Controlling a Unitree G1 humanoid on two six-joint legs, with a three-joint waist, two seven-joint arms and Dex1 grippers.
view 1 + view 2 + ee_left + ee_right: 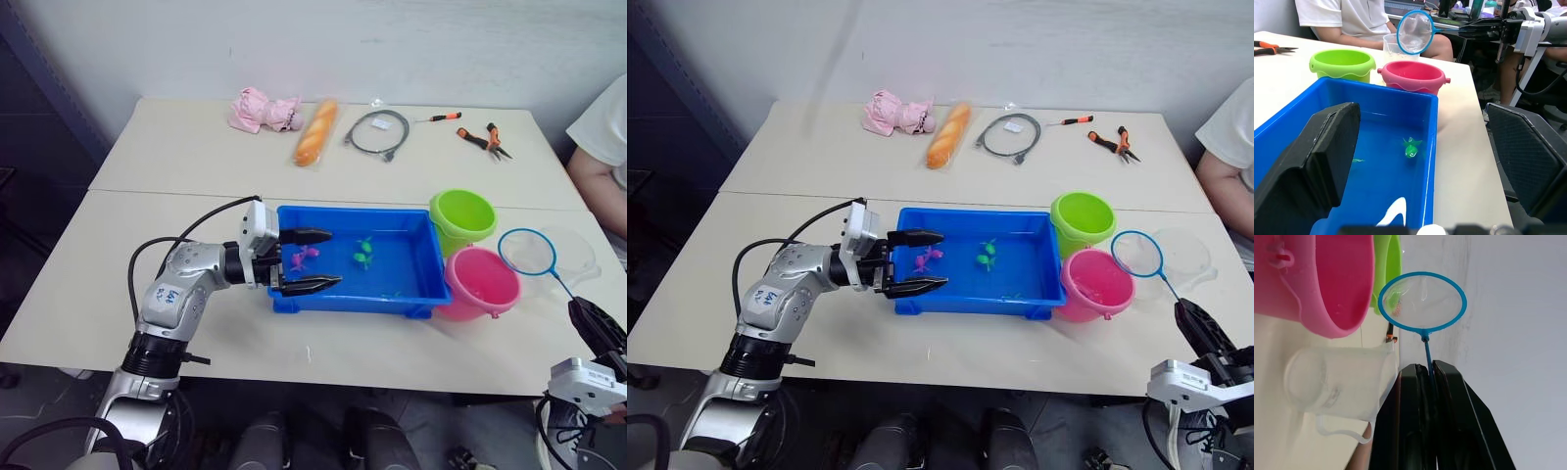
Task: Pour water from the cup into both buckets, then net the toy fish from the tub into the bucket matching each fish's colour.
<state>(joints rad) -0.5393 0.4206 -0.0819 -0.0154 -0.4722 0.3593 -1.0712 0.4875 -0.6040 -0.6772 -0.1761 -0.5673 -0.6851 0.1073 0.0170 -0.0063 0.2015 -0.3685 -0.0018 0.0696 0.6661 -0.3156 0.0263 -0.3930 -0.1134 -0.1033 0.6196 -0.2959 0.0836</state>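
Netting step: the net is in hand, no fish caught yet.

The right hand is closed on the handle of the net, holding its hoop up beside the pink bucket and above the clear cup, which stands at the table's right edge. The left hand is open, its fingers reaching over the left end of the blue tub. Pink fish and green fish lie in the tub. Next, I judge, the net must swing left and dip under a fish; the green bucket waits behind the pink one.
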